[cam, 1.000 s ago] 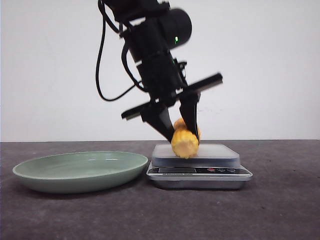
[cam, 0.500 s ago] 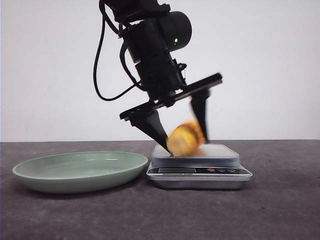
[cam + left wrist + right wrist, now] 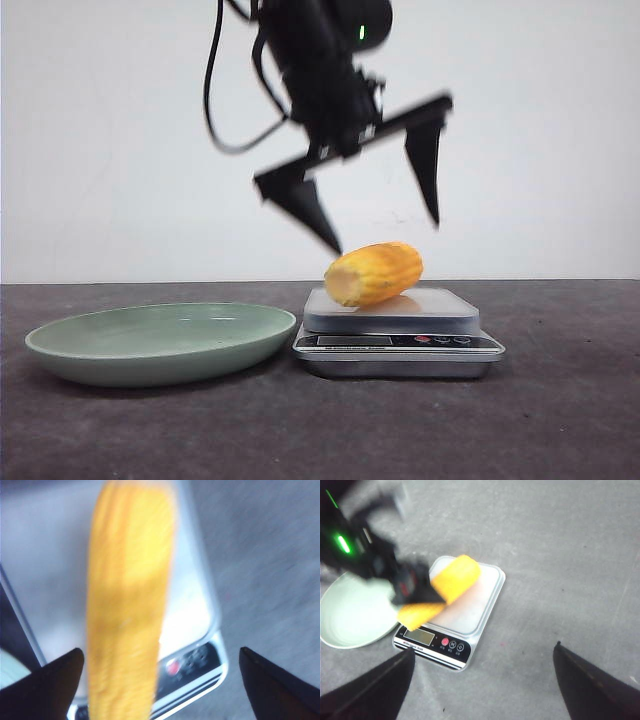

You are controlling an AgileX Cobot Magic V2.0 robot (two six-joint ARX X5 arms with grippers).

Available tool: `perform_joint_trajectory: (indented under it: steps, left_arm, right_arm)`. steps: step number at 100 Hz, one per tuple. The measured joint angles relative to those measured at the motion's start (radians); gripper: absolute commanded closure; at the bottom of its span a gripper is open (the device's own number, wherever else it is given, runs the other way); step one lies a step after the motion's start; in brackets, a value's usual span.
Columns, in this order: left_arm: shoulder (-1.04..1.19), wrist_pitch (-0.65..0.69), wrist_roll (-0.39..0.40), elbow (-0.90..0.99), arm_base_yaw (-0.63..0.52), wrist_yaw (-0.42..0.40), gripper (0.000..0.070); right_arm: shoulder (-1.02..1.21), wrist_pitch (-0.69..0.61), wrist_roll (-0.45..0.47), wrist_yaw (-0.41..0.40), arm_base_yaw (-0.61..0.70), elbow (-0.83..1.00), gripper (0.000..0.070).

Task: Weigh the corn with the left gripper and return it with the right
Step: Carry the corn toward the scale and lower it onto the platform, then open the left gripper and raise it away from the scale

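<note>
**Corn released onto the scale, left arm lifting clear**

From my station, the big change is that the left end effector [image 3: 385,235] no longer has the corn [image 3: 374,273]. A second ago its fingers were closed around the cob just over the scale [image 3: 398,328]; half a second ago they had begun to part with the cob blurred between them. Now the fingers are spread wide, empty, and raised above the cob with clear air between the tips and the kernels. The arm shows motion blur in the front view, so I read it as pulling up and away.

The corn lies on its side on the scale's pale weighing platform, paler cut end toward the green plate [image 3: 60,355]. In the front view it looks slightly tilted, and I can't tell whether it has fully settled. The left wrist view shows it as a blurred yellow bar [image 3: 131,600] across the platform, with the dark fingertips well apart on either side.

The right end effector [image 3: 482,677] hangs over the tabletop [image 3: 580,555] with both fingers spread wide and nothing between them, looking down on scale and plate.

My judgement: placing is done and weighing is under way. I can't read the scale's display [image 3: 418,636] in these views. Next, as I see it, the right arm must come in for the pickup once the left has cleared, minding that a round cob could roll off the platform.
</note>
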Motion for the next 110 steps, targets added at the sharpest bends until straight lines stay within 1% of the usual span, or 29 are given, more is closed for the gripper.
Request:
perform_joint_trajectory:
  steps: [8,19,25,27,32,34,35,38,41,46,51,57,64,71,78,96,99,105,108,110]
  left_arm:
    - [0.0,-0.051,0.037,0.102,0.008,-0.023,0.0098]
    - [0.0,-0.138,0.08,0.251,0.025,-0.026,0.0106]
    - [0.0,-0.199,0.097,0.343,0.032,-0.026,0.0123]
    - [0.0,-0.22,0.101,0.376,0.034,-0.026,0.014]
    - [0.0,-0.272,0.118,0.461,0.036,-0.026,0.0209]
    - [0.0,-0.291,0.126,0.495,0.036,-0.026,0.0256]
    - [0.0,-0.301,0.129,0.512,0.036,-0.026,0.0263]
    - [0.0,-0.331,0.144,0.567,0.036,-0.026,0.0319]
    - [0.0,-0.361,0.156,0.621,0.036,-0.026,0.0358]
    - [0.0,-0.412,0.18,0.714,0.036,-0.026,0.0404]
    - [0.0,-0.462,0.202,0.809,0.036,-0.027,0.0436]
    - [0.0,-0.513,0.223,0.923,0.036,-0.043,0.0439]
    - [0.0,-0.515,0.235,1.05,0.036,-0.074,0.0439]
    - [-0.01,-0.515,0.243,1.157,0.037,-0.079,0.044]
    - [-0.052,-0.515,0.253,1.189,0.036,-0.094,0.044]
    - [-0.165,-0.515,0.279,1.192,0.036,-0.187,0.0443]
    - [-0.182,-0.515,0.282,1.192,0.036,-0.204,0.0462]
    - [-0.218,-0.515,0.285,1.192,0.036,-0.229,0.0532]
    - [-0.237,-0.515,0.286,1.192,0.036,-0.233,0.0562]
    - [-0.25,-0.515,0.286,1.192,0.036,-0.233,0.0569]
  right_arm:
    - [0.0,-0.008,0.0,0.0,0.0,0.0,0.0163]
    - [0.0,-0.029,0.0,0.0,0.0,0.0,0.0163]
    - [0.0,-0.035,0.0,0.0,0.0,0.0,0.0163]
    - [0.0,-0.036,0.0,0.0,0.0,0.0,0.0163]
    - [0.0,-0.04,0.0,0.0,0.0,0.0,0.0163]
    - [0.0,-0.042,0.0,0.0,0.0,0.0,0.0163]
    - [0.0,-0.042,0.0,0.0,0.0,0.0,0.0163]
    - [0.0,-0.043,0.0,0.0,0.0,0.0,0.0163]
    - [0.0,-0.045,0.0,0.0,0.0,0.0,0.0163]
    - [0.0,-0.048,-0.004,0.0,0.0,0.0,0.0163]
    - [0.0,-0.05,-0.008,0.001,0.0,0.0,0.0163]
    - [0.0,-0.054,-0.015,0.001,0.0,0.0,0.0163]
    - [0.0,-0.058,-0.018,0.001,0.0,0.0,0.0163]
    - [0.0,-0.062,-0.02,0.001,0.0,0.0,0.0163]
    - [0.0,-0.069,-0.024,0.002,0.0,0.0,0.0163]
    - [0.0,-0.096,-0.033,0.001,0.0,0.0,0.0163]
    - [0.0,-0.1,-0.035,0.001,0.0,0.0,0.0163]
    - [0.0,-0.105,-0.041,0.002,0.0,0.0,0.0163]
    - [0.0,-0.105,-0.042,0.002,0.0,0.0,0.0163]
    - [0.0,-0.105,-0.043,0.002,0.0,0.0,0.0163]
